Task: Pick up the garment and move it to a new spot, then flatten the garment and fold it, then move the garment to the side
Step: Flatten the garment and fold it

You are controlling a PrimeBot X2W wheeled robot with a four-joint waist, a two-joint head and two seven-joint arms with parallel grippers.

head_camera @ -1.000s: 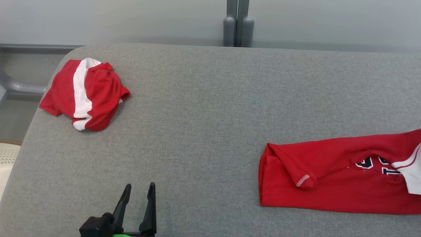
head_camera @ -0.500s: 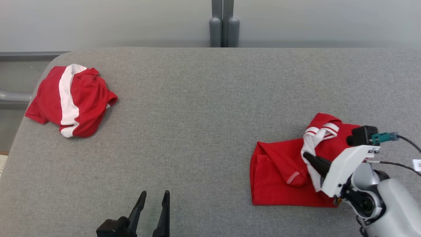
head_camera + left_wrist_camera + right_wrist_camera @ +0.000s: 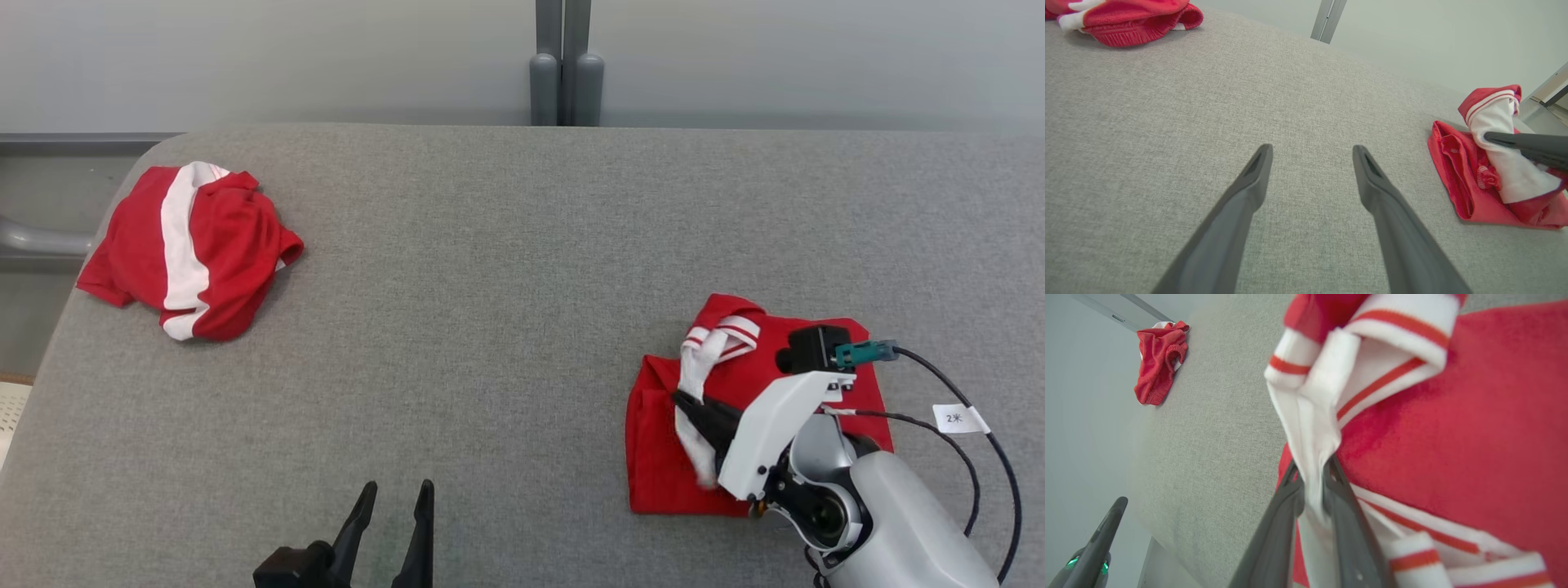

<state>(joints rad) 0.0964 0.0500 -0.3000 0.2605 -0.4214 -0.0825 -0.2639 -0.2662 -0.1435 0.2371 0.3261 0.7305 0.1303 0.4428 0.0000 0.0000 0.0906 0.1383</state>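
The garment is red with white, red-striped trim and lies folded over on itself at the right of the grey padded table. My right gripper reaches over it from the lower right, shut on a white strip of the garment, which passes between the two fingertips of that gripper. The left wrist view shows the same garment with a dark right finger lying on the white strip. My left gripper stands open near the front edge, nothing between its fingers.
A second red-and-white garment lies bunched at the table's far left corner, seen also as a small heap in the left wrist view. A grey post stands behind the table. A cable with a white tag trails from my right wrist.
My right arm has come in from the right, carrying the garment's white-trimmed end leftward over the red body, so the garment lies shorter. The left gripper stays open.
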